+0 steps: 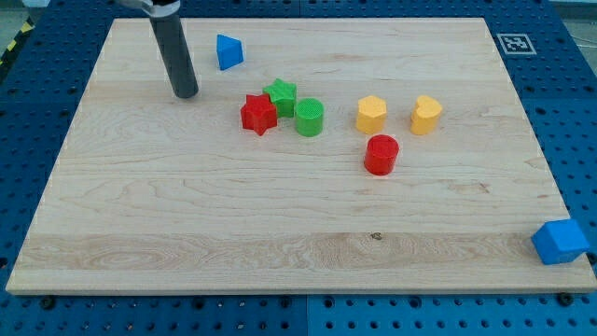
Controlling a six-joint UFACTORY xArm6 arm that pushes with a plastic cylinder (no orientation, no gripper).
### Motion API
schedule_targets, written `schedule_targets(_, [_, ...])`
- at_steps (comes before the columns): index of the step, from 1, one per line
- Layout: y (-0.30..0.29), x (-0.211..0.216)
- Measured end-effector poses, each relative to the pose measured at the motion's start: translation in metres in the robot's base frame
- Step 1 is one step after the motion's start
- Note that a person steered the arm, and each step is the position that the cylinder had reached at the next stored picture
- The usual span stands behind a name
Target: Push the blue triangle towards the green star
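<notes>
The blue triangle lies near the view's top, left of centre. The green star sits below and to its right, touching the red star and the green cylinder. My tip rests on the board, below and to the left of the blue triangle, apart from it, and well left of the green star.
A yellow hexagon block, a yellow heart-like block and a red cylinder lie right of centre. A blue cube sits on the wooden board's edge at the lower right. A marker tag is at the board's top right.
</notes>
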State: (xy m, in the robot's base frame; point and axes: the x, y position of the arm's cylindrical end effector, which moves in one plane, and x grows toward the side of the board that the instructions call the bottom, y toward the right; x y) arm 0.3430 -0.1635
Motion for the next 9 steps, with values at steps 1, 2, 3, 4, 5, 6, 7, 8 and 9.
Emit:
schedule_targets(1, [-0.015,-0.031])
schedule_targets(2, [-0.022,-0.057])
schedule_targets(3, [-0.021,-0.082])
schedule_targets(4, [-0.013,-0.098])
schedule_targets(5, [0.002,-0.098])
schedule_targets(6, [0.023,-0.098])
schedule_targets(7, [0.044,-0.098])
schedule_targets(8, [0.059,-0.091])
schedule_targets(9, [0.067,-0.081])
